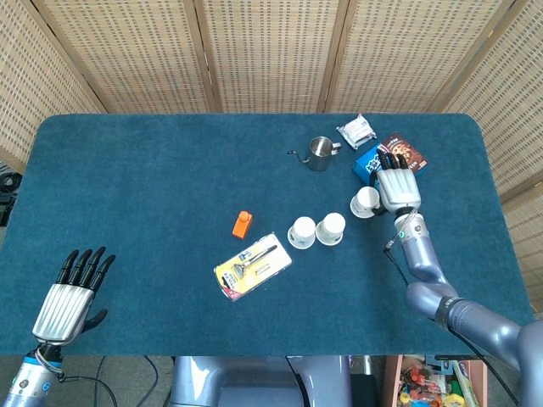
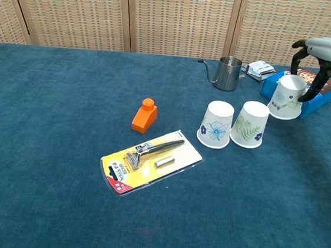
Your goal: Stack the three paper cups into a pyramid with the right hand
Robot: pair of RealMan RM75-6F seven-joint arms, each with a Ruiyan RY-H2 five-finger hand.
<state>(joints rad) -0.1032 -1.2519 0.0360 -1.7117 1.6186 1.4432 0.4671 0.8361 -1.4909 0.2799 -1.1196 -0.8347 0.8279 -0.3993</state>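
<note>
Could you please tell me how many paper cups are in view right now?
3: two paper cups stand upside down side by side on the table; the third cup is held by the right hand. None seems hidden.

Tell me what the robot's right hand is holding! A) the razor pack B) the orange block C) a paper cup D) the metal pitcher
C: the right hand grips an upside-down paper cup and holds it up off the table, beside the two cups standing on the cloth.
</note>
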